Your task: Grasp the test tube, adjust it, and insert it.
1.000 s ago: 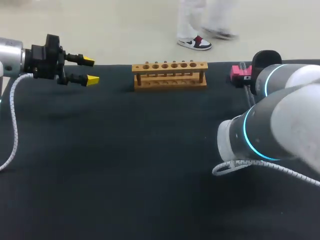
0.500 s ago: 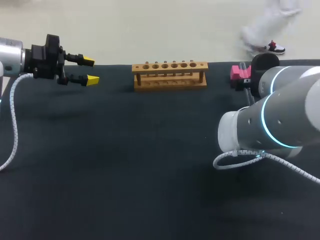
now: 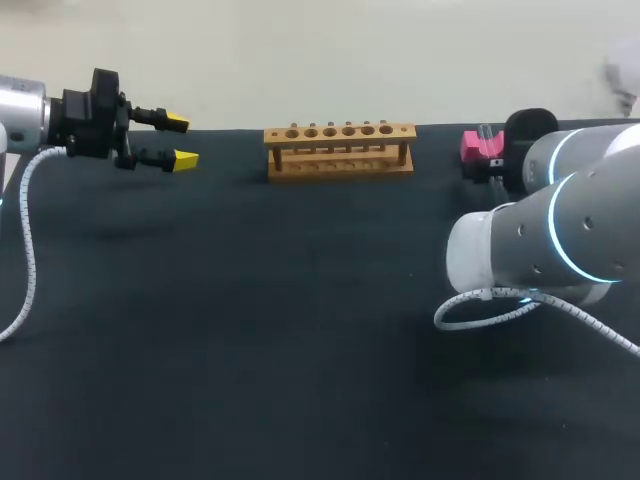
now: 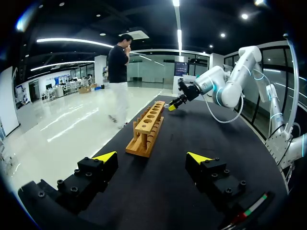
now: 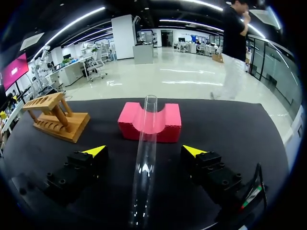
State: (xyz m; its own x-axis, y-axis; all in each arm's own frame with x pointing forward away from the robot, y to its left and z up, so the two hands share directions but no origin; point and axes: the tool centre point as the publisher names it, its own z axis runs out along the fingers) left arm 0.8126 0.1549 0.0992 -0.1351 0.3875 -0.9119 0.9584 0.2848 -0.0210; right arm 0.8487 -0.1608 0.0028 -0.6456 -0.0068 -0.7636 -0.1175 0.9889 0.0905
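A clear test tube lies with its far end in the groove of a pink foam block, its length running back between my right gripper's fingers. My right gripper is open, one yellow tip on each side of the tube, neither touching it. In the head view the pink block sits at the table's far right, and my right arm hides its own gripper. A wooden tube rack stands at the far middle. My left gripper hovers open and empty at the far left, facing the rack.
The black table stretches wide in front of the rack. In the left wrist view, beyond the rack, my right arm bends down to the table's far end. The rack stands to the side of the pink block.
My right arm's elbow and forearm have shifted slightly higher and to the right in the head view. The left arm, rack and pink block are unmoved.
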